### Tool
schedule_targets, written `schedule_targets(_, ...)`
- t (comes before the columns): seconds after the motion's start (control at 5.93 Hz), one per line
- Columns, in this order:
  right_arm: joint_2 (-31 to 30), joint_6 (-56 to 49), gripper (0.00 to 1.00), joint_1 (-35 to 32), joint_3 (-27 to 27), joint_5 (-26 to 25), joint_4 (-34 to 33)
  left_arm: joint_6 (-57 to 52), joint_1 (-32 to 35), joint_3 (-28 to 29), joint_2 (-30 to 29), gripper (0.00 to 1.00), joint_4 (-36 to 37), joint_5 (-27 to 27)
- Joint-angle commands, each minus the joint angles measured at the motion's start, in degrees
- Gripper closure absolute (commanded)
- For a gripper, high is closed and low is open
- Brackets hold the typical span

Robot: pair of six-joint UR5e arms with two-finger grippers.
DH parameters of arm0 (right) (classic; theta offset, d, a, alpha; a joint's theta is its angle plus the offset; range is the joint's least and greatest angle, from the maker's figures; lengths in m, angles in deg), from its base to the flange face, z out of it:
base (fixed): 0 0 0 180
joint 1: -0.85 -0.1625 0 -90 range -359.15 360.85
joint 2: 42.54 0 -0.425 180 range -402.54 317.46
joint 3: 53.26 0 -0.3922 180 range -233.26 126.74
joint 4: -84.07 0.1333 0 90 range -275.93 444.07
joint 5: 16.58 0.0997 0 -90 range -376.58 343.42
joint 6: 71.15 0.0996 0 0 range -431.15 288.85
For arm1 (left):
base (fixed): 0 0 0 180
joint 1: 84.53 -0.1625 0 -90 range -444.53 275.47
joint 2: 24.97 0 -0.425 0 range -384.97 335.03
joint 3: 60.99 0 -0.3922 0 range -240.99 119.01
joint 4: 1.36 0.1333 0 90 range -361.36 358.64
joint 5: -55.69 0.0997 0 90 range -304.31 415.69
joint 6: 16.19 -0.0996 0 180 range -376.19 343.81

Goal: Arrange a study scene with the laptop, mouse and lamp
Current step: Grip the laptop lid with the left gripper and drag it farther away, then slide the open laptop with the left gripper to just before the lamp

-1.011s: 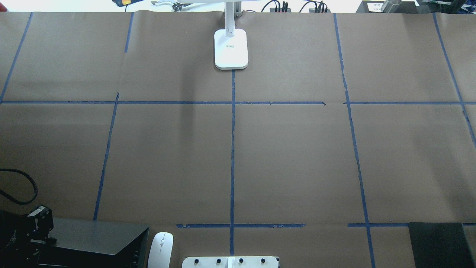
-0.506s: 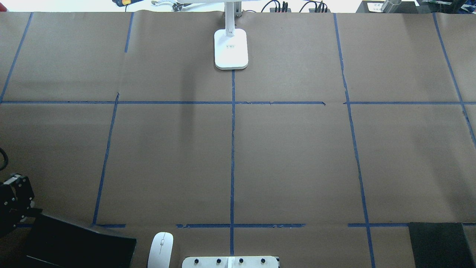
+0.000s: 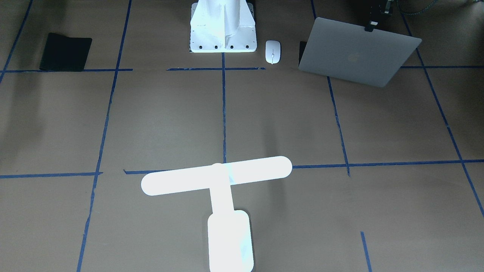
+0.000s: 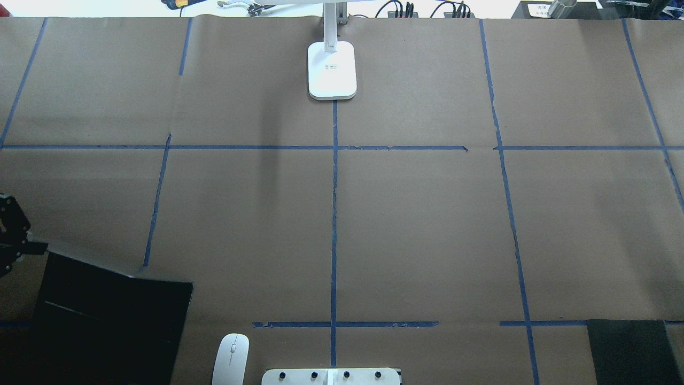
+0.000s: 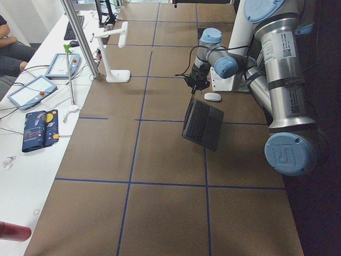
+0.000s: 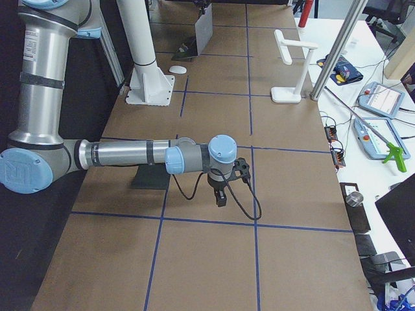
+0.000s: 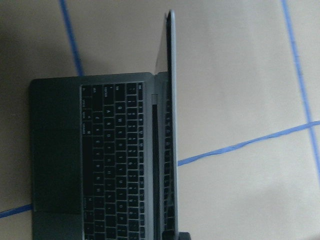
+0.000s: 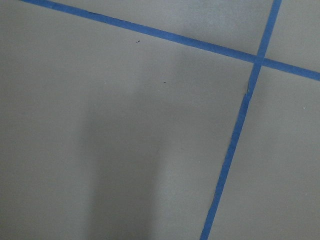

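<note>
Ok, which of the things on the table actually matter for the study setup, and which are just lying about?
For the job:
laptop, lid up, held at its top edge by the left gripper
mouse, beside the laptop
lamp, across the table

Lying about:
black mat
white mount block
blue tape lines

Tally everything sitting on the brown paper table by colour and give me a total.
White: 3, small white oval mouse, glowing white T-shaped lamp, white bolted mount block
Grey: 1, slim grey metal laptop
Black: 1, thin black rectangular mat
Total: 5
</note>
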Motion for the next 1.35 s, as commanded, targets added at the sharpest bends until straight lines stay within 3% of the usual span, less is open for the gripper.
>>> schedule_targets(0.0, 0.7, -0.1, 0.00, 0.0, 1.8, -0.3, 0.6, -3.9, 5.4, 11.6, -14.9, 1.00, 0.0, 0.1)
schedule_targets(0.34, 1.3, 0.0, 0.00, 0.0, 5.3, -0.2, 5.0, -3.8, 7.4, 26.7, -33.3, 1.00, 0.1, 1.0)
schedule_targets(0.84, 1.5, 0.1, 0.00, 0.2, 5.4, -0.2, 5.3, -0.1, 4.6, 38.4, -47.9, 1.00, 0.1, 2.2)
schedule_targets(1.18, 1.7, 0.0, 0.00, 0.2, 5.4, -0.2, 5.3, 11.7, -1.7, 47.8, -58.4, 1.00, -0.3, 11.8)
